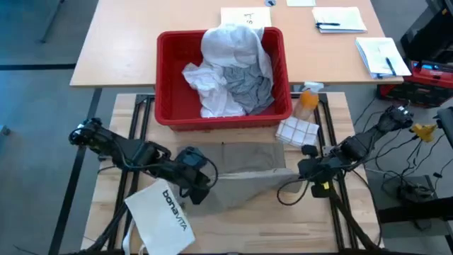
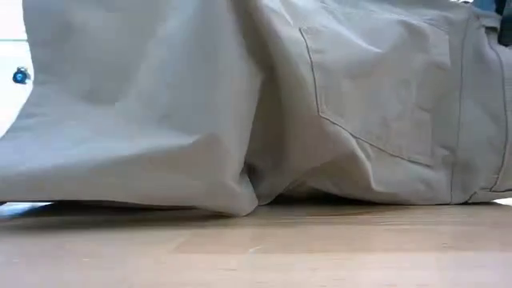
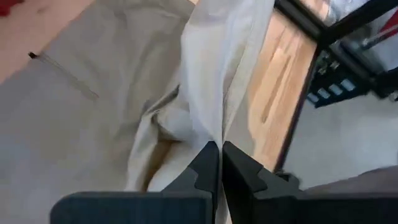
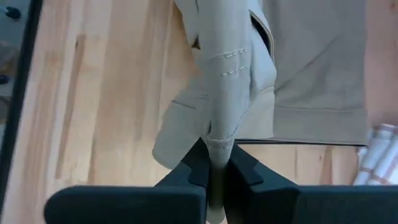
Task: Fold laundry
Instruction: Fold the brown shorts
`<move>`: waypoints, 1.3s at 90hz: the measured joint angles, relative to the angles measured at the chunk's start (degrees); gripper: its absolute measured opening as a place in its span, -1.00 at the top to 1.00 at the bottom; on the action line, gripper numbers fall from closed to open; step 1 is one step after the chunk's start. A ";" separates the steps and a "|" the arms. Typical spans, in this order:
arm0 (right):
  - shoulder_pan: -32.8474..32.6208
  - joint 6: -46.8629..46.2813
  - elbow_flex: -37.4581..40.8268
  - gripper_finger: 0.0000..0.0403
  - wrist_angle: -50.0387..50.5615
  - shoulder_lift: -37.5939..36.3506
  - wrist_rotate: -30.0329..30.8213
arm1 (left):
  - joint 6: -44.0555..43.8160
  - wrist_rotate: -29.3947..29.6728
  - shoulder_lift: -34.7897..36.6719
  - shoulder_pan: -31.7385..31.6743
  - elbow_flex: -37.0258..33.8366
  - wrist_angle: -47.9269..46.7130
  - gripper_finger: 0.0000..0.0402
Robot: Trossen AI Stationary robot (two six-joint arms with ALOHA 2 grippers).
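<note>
Two grippers hold the khaki piece [image 1: 244, 173] at the near-middle of the wooden table [image 1: 297, 227]. Nearest the front edge lies a white bag [image 1: 164, 214] printed "bonavita", just left of the cloth. The left gripper [image 3: 220, 163] has its fingers pressed together on a raised fold at the cloth's left end, the fabric rising as a ridge between them; the right gripper [image 4: 212, 158] is clamped on a stitched edge at the cloth's right end, that edge pulled up off the wood. Between them the khaki piece hangs in folds, a sewn pocket [image 2: 376, 88] showing in the low view, where the cloth fills nearly the whole picture and rests on the tabletop. Just beyond its right side sits a folded checked towel [image 1: 296, 131], with an orange spray bottle [image 1: 307, 99] behind that. Farther back stands a red bin [image 1: 166, 78] holding the grey T-shirt [image 1: 249, 86] under the white shirt [image 1: 230, 46]. Farthest, papers [image 1: 340, 19] lie on a second table [image 1: 127, 35].
</note>
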State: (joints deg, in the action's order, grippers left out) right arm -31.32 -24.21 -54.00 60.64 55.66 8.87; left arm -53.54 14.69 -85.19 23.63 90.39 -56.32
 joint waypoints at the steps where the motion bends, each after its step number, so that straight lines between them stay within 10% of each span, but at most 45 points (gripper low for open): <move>1: 0.29 0.33 0.00 0.99 0.01 0.10 -0.04 | 0.26 -0.09 0.00 -0.20 0.00 -0.30 1.00; 43: 17.95 11.31 0.51 0.99 0.70 2.27 -1.61 | 10.00 2.76 0.00 -8.77 -2.45 -9.09 1.00; 117: 43.90 24.67 4.44 0.93 -16.39 24.05 -3.74 | 43.52 5.53 0.32 -28.46 -28.08 1.32 1.00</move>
State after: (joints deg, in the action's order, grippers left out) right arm 12.59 0.46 -49.56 44.25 79.71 5.13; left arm -10.02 20.21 -84.87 -4.84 62.31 -55.00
